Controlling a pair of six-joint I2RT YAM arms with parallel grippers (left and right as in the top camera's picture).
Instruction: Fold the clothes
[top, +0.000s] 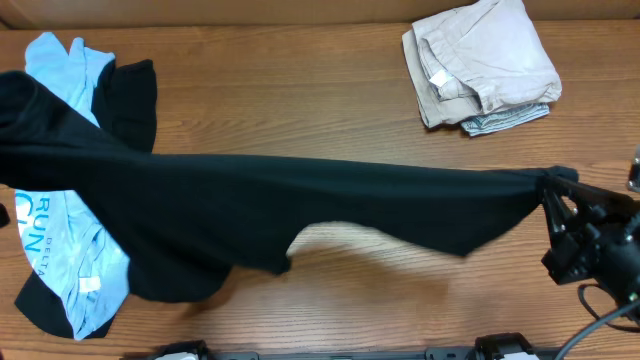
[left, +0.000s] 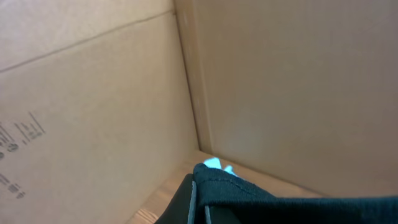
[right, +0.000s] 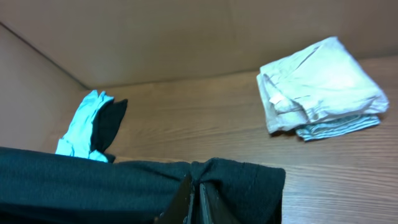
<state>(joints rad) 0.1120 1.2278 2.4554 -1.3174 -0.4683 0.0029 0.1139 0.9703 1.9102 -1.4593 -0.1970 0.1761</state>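
Tension across mid-frame: black garment (top: 300, 190) stretched L-to-R, right gripper (top: 552, 192) pinching its right end, left gripper (left: 198, 202) apparently pinching the other. Risk: pull harder, cloth slips out, or sagging hem drags blue T-shirt (top: 60, 250) lower left.

the black garment (top: 300, 200) is matt cloth; the table (top: 300, 90) smooth grained wood.
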